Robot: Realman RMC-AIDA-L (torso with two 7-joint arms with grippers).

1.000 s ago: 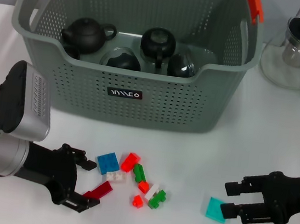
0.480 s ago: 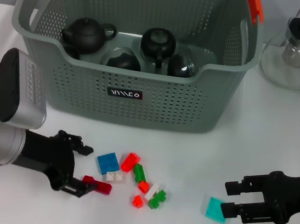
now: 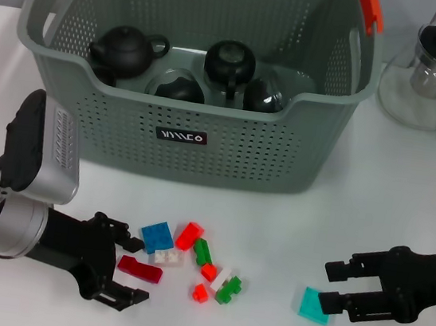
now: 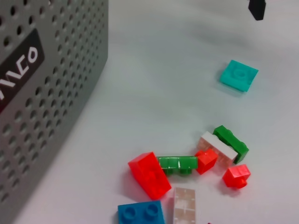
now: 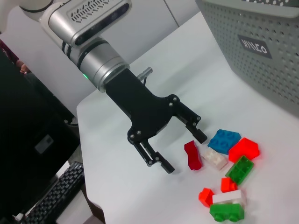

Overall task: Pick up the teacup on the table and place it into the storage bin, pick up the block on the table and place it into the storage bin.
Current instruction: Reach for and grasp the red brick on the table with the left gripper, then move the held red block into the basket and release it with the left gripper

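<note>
The white worktop [image 3: 375,192] carries a glass pot [image 3: 434,79] at its far right. The grey-green perforated storage bin [image 3: 197,140] stands at the back, dark teaware inside. The left pincer [image 3: 125,270], spread, flanks a dark-red block [image 3: 140,268]. The right pincer [image 3: 333,285], also spread, sits beside a teal block [image 3: 312,306].

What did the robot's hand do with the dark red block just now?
The left gripper had the dark red block between its fingers, which stayed open; it now lies flat on the table. The right gripper by the teal block and the storage bin stayed put.
</note>
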